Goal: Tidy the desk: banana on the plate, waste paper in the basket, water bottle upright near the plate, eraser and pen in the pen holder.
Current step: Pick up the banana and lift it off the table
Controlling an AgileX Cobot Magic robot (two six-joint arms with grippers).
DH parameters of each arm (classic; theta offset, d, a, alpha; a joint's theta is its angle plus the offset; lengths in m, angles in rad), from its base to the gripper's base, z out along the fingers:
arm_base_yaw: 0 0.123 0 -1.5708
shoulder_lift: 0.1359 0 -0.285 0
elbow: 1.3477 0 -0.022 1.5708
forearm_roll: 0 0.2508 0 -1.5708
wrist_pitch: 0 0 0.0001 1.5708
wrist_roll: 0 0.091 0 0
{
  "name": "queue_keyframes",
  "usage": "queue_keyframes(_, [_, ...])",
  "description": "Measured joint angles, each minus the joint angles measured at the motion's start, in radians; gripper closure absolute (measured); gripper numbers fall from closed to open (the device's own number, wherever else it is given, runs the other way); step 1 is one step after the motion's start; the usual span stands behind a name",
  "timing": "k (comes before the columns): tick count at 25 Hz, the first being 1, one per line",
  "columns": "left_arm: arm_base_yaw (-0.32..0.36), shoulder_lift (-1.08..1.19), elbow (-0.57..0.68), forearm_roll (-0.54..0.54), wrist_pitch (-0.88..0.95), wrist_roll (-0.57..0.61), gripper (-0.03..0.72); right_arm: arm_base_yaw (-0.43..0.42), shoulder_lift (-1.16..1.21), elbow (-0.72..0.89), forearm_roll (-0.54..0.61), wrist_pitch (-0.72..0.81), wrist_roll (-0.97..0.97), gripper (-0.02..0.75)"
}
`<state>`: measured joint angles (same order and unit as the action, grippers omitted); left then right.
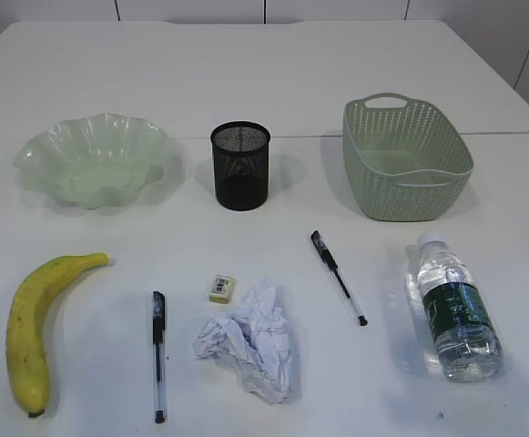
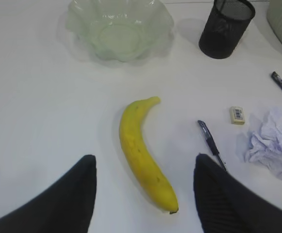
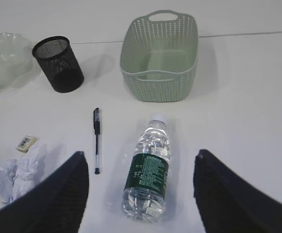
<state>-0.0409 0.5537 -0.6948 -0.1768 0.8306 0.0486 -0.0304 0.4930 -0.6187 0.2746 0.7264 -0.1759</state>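
Note:
A yellow banana point(image 1: 29, 323) lies at the front left; my open, empty left gripper point(image 2: 143, 167) hangs above it point(image 2: 143, 150). A water bottle point(image 1: 453, 305) with a green label lies on its side at the front right, below my open, empty right gripper point(image 3: 141, 162); it also shows in the right wrist view point(image 3: 149, 167). Crumpled waste paper point(image 1: 250, 339) lies front centre, a small eraser point(image 1: 221, 288) just behind it. Two pens lie flat: one left point(image 1: 158, 350), one right point(image 1: 339, 278). At the back stand the pale green plate point(image 1: 41, 159), black mesh pen holder point(image 1: 240, 166) and green basket point(image 1: 408, 164). Neither gripper shows in the exterior view.
The white table point(image 1: 264, 82) has a seam running across behind the plate, pen holder and basket.

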Motion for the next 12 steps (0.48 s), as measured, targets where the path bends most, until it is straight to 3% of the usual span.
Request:
queue_keyframes(3, [0.000,0.135,-0.054,-0.002,-0.008,0.000,0.249,0.000,0.006,0.000,0.017,-0.011,-0.028,0.263])
queue_keyframes(12, [0.000,0.412,-0.098,-0.077,0.004,0.000,0.249,0.000,0.105,-0.036,0.040,-0.010,-0.035,0.276])
